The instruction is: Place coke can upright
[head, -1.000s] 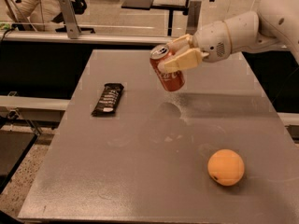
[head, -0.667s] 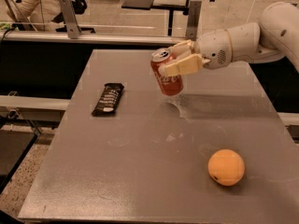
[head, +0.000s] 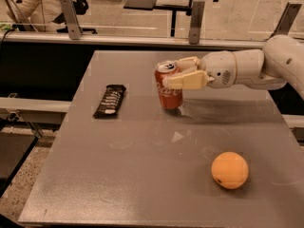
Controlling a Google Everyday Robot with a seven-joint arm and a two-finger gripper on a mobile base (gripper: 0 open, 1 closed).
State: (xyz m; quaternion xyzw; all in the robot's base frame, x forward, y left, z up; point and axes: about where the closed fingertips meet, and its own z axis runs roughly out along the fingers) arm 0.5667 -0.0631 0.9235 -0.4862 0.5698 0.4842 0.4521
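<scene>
The red coke can [head: 167,95], its white script partly hidden behind 1 finger, stands upright on the grey surface [head: 142,175] with the jaws of the gripper [head: 174,73] opening around its upper half from the right, a black snack bar [head: 109,100] to its left and an orange ball [head: 230,170] at the front right.

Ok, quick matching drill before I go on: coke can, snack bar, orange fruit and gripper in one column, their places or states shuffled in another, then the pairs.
1. coke can
2. snack bar
3. orange fruit
4. gripper

A. lying flat, picture's left side of the table
B. opening around the can's upper part, reaching in from the picture's right
C. upright, mid-table
D. lying free, front right in the picture

Pairs: 1-C, 2-A, 3-D, 4-B
</scene>
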